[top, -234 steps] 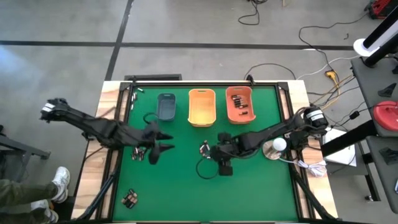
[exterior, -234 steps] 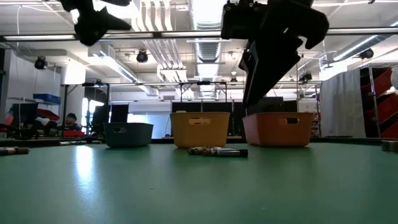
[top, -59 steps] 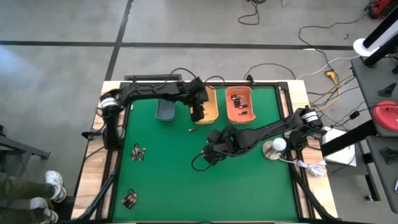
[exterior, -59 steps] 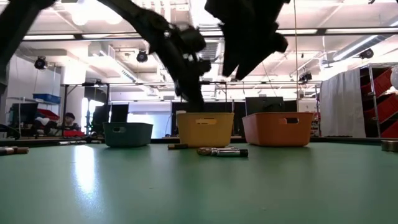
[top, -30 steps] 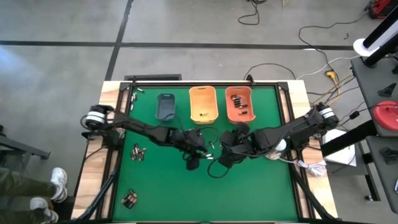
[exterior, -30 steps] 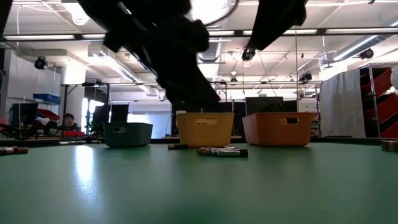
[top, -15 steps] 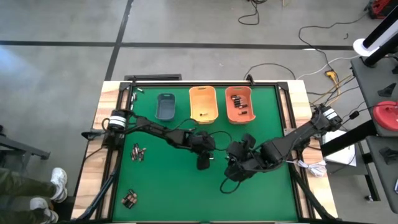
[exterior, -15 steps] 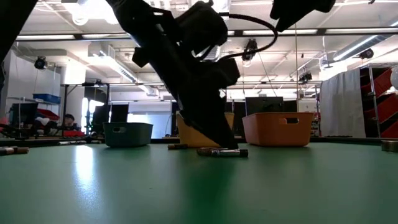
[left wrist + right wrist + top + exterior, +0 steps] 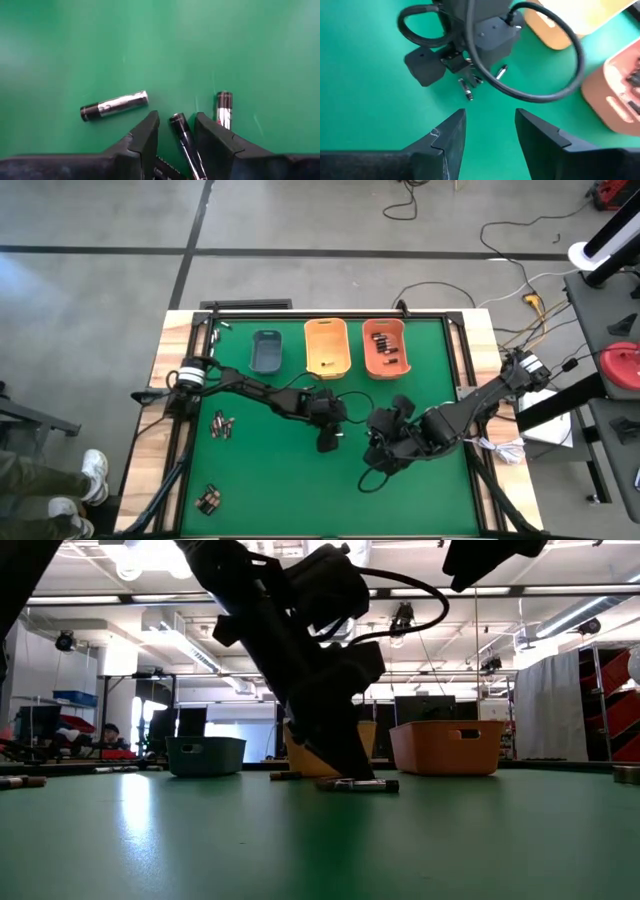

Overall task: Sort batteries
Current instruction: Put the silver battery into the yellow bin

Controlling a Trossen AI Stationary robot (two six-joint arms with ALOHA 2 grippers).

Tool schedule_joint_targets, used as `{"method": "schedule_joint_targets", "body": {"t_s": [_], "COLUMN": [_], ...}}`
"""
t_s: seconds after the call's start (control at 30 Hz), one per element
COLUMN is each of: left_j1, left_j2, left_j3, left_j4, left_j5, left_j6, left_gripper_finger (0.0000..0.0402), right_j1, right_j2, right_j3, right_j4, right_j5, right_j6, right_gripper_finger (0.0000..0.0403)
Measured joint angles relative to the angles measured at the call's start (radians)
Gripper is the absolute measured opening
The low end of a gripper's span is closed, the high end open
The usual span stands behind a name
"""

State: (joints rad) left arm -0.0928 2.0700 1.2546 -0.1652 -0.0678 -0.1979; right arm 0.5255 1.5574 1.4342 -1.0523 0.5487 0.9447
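You have three small cylindrical batteries with silver bodies and black ends lying loose on the green felt table point(image 9: 280, 480) near its middle. Your left gripper point(image 9: 176, 131) is down on the felt over them, its dark fingers point(image 9: 145, 137) set narrowly to either side of one slim battery point(image 9: 185, 142) that lies between them; the fingers do not look pressed onto it, so count it as straddled, not gripped. A second battery point(image 9: 114, 105) lies just beside the outside of one finger, and a third battery point(image 9: 223, 108) lies just beside the outside of the other. From the low view you see the left arm's gripper tips point(image 9: 350, 772) meeting the felt right at that little group point(image 9: 358, 784).

Your right gripper point(image 9: 489, 131) hangs above the felt near the left one, on the side toward the right edge of the table, fingers apart with nothing between them; in the high view it sits at point(image 9: 385, 442).

Along the far edge you have three rectangular plastic bins in a row: one grey-blue bin point(image 9: 267, 350), one yellow-orange bin point(image 9: 325, 348) and one orange bin point(image 9: 385, 348). The orange one holds several dark batteries; the exact number is too small to count. Two more loose clusters of batteries lie toward the left side: one cluster point(image 9: 222, 424) near the left arm's base and another cluster point(image 9: 208, 499) near the front left corner
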Motion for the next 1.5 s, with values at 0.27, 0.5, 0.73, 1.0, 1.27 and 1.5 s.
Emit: {"method": "schedule_joint_targets", "body": {"t_s": [0.27, 0.5, 0.73, 1.0, 1.27, 1.5], "left_j1": [0.001, 0.002, 0.004, 0.068, 0.373, 0.525], "left_j2": [-0.001, -0.004, -0.057, -0.279, -0.345, -0.198], "left_j3": [-0.016, 0.016, 0.115, 0.193, 0.191, 0.228], "left_j4": [0.004, -0.027, -0.165, -0.290, -0.293, -0.289], "left_j5": [-0.020, -0.027, -0.031, -0.026, -0.055, 0.050], "left_j6": [-0.003, 0.004, 0.020, 0.100, 0.138, 0.206], "left_gripper_finger": [0.0016, 0.0015, 0.0012, 0.0012, 0.0011, 0.0014], "right_j1": [0.000, 0.000, 0.000, 0.000, -0.010, -0.051], "right_j2": [0.000, 0.000, 0.000, 0.000, 0.000, 0.000], "right_j3": [0.000, 0.000, 0.000, 0.000, 0.000, 0.000], "right_j4": [-0.017, -0.022, -0.039, -0.053, -0.048, -0.034], "right_j5": [0.005, 0.005, 0.005, 0.007, 0.117, 0.133], "right_j6": [-0.002, -0.002, -0.002, -0.003, 0.003, 0.007], "right_gripper_finger": [0.0164, 0.0151, 0.0143, 0.0136, 0.0147, 0.0155]}}
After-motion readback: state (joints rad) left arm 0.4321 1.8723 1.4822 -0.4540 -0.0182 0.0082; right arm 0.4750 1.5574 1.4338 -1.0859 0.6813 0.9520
